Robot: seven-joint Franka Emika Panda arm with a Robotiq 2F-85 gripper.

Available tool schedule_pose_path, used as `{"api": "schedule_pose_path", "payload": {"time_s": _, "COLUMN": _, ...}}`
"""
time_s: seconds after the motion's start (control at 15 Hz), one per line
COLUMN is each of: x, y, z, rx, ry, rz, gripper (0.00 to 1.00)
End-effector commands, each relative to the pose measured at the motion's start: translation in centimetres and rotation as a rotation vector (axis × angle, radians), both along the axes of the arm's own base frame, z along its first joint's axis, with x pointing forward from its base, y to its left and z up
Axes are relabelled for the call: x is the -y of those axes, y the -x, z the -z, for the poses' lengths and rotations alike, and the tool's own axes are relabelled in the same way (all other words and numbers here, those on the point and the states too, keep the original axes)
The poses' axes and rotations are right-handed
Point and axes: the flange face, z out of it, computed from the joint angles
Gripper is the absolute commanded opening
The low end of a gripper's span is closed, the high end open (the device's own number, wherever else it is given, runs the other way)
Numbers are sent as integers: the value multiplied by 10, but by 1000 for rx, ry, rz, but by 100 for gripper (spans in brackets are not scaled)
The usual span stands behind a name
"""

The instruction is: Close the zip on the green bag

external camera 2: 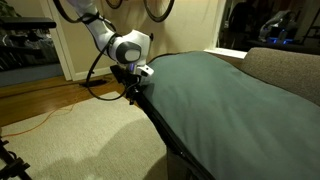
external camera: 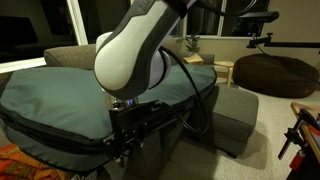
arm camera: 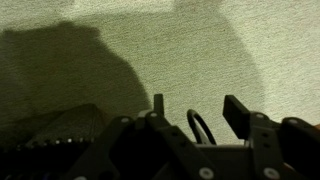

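The green bag (external camera: pixel 60 95), lying across the sofa (external camera: pixel 235 115), looks soft and likely to sag when tugged, so the claw (external camera 2: pixel 132 90), spread empty at its edge, should pinch the zip (external camera 2: pixel 168 138) pull, not fabric.

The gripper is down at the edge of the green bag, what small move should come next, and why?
Probably close the jaws on the thin dark loop: in the wrist view it stands between the gripper's open fingers, and in an exterior view the gripper sits at the zip on the green bag's edge.
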Motion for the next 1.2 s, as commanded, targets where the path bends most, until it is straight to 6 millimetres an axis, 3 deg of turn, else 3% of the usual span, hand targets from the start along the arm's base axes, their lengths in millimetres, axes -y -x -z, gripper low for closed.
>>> {"api": "schedule_pose_path", "payload": {"time_s": 0.0, "x": -1, "y": 4, "z": -4, "rx": 3, "ry": 10, "rz": 6, "gripper": 94}}
{"api": "schedule_pose_path", "payload": {"time_s": 0.13, "x": -2, "y": 7, "z": -6, "rx": 4, "ry": 16, "rz": 8, "gripper": 100}}
{"api": "schedule_pose_path", "payload": {"time_s": 1.13, "x": -22, "y": 30, "z": -18, "rx": -7, "ry": 21, "rz": 15, "gripper": 100}}
